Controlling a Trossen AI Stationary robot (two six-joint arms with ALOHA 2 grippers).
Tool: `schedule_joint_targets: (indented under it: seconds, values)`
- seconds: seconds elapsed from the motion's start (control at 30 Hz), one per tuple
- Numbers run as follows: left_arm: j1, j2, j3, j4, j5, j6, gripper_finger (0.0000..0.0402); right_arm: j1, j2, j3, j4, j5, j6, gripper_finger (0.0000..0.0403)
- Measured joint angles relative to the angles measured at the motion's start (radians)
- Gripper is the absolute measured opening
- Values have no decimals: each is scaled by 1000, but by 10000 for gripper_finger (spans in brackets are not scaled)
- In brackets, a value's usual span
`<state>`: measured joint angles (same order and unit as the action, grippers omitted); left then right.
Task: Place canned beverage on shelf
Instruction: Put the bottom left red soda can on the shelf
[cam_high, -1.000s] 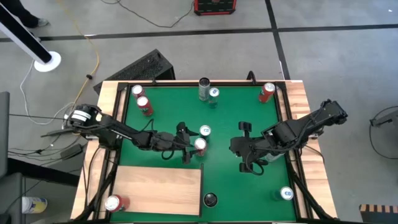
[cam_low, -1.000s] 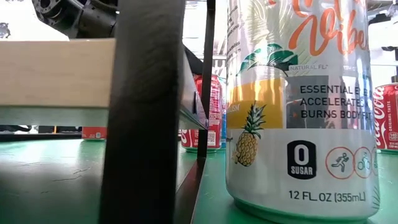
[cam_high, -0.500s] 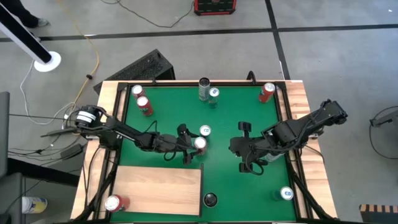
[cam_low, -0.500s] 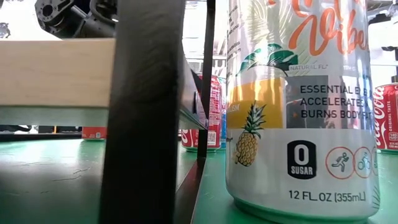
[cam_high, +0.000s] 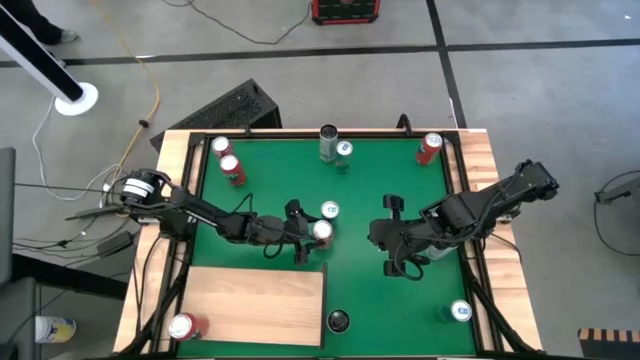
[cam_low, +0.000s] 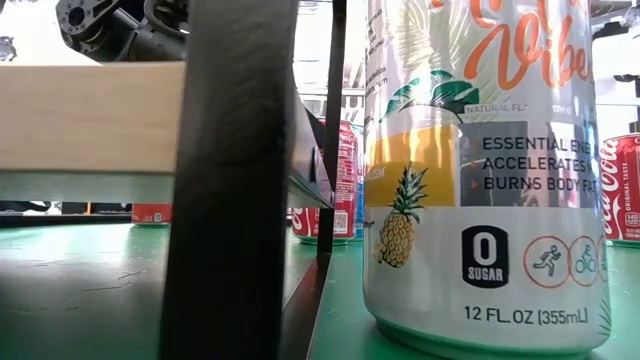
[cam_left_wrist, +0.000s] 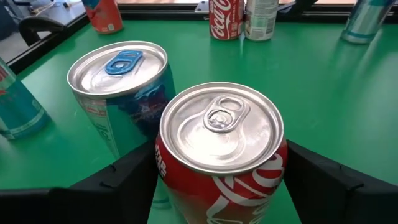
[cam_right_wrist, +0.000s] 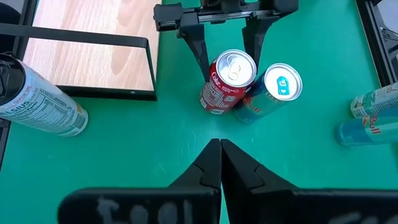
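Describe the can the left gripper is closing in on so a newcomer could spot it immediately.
Start at the green mat and find its middle, just beyond the pale wooden shelf. Two cans touch there, one between the left gripper fingers. It is the red cola can with a plain silver tab; its blue neighbour has a blue tab.

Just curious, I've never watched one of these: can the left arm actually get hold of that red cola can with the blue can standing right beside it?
Probably yes. The left gripper already has a finger on each side of the red cola can; the blue can stands close but outside them.
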<state>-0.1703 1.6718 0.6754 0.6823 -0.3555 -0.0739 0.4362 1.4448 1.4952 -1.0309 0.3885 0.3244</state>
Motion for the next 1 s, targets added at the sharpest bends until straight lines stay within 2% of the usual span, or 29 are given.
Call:
schedule_joint_targets:
  seconds: [0.27, 0.53, 0.63, 0.8, 1.0]
  values:
    - [-30, -44, -2, -16, 4, 31, 275, 2, 0, 0, 1, 0, 15, 30]
    - [-103, -255, -2, -192, -109, 82, 275, 2, 0, 0, 1, 0, 15, 28]
    - [-137, -354, -1, -279, -116, 65, 275, -1, 0, 0, 4, 1, 11, 29]
    - [-220, -481, -1, -413, -115, -9, 275, -7, 0, 0, 39, 1, -17, 28]
    - [-353, -526, -1, -423, -112, -36, 275, -24, 0, 0, 80, 2, -59, 28]
